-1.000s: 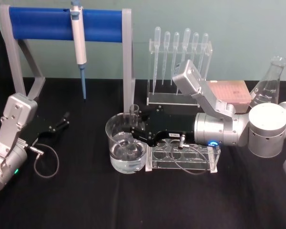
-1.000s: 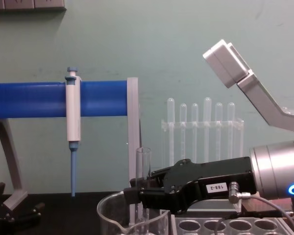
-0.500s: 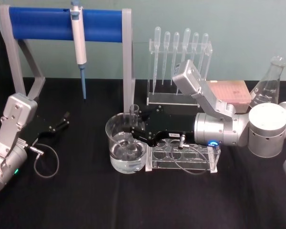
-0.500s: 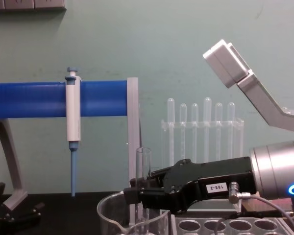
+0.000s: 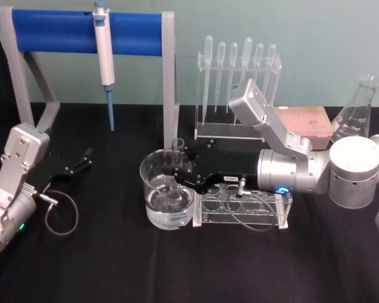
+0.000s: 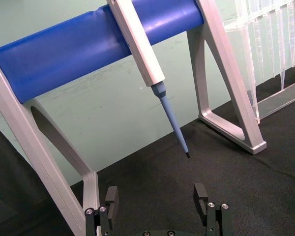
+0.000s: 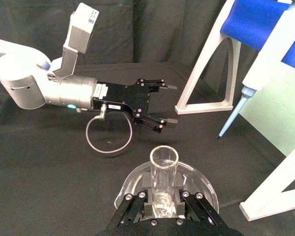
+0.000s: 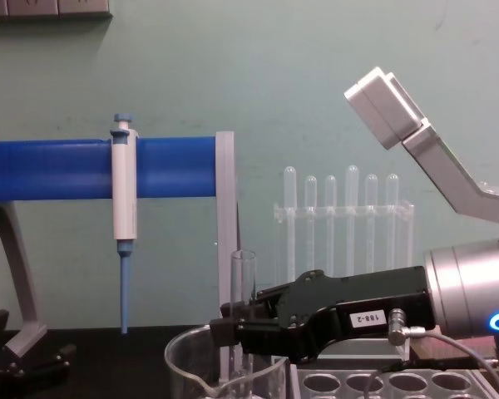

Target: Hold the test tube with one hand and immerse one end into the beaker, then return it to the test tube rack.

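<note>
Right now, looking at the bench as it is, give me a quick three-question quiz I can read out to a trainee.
1. True or false: the test tube lies flat in the test tube rack.
2. Which arm grips the tube? A. left B. right C. neither
3. Fill in: the tube's lower end is inside the ____.
Key: 1 false, it stands upright. 2 B: the right end effector is shut on it, while the left end effector sits open, off to the left. 3 beaker.
</note>
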### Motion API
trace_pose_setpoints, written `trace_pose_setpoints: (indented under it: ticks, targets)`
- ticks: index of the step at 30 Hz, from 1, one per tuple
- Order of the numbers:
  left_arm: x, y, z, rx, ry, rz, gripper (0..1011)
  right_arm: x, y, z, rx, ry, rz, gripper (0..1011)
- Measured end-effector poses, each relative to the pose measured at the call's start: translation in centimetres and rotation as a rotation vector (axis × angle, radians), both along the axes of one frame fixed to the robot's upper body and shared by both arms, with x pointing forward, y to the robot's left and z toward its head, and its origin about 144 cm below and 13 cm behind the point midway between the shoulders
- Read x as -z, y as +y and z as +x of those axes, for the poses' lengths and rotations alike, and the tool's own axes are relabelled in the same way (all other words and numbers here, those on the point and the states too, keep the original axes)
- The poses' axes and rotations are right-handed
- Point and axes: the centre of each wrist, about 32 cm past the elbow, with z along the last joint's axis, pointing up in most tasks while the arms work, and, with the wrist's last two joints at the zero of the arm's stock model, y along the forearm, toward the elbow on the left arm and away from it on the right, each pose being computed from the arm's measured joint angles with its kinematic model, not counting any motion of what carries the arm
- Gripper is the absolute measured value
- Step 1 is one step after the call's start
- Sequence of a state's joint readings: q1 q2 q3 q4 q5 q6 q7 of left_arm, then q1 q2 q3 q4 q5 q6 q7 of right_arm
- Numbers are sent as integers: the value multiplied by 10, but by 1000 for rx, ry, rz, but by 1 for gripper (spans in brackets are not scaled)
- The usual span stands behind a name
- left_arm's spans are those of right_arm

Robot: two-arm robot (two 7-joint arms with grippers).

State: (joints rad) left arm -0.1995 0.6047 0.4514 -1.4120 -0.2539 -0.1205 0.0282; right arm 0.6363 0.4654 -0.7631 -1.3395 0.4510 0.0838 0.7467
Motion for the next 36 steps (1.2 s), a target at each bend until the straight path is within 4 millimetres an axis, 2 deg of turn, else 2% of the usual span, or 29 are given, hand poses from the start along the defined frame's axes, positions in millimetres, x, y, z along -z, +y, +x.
trace_pose_setpoints:
  ticks: [36]
  targets:
    - [0,0,0,0,0,0,1000,0,0,0,0,0,0,241]
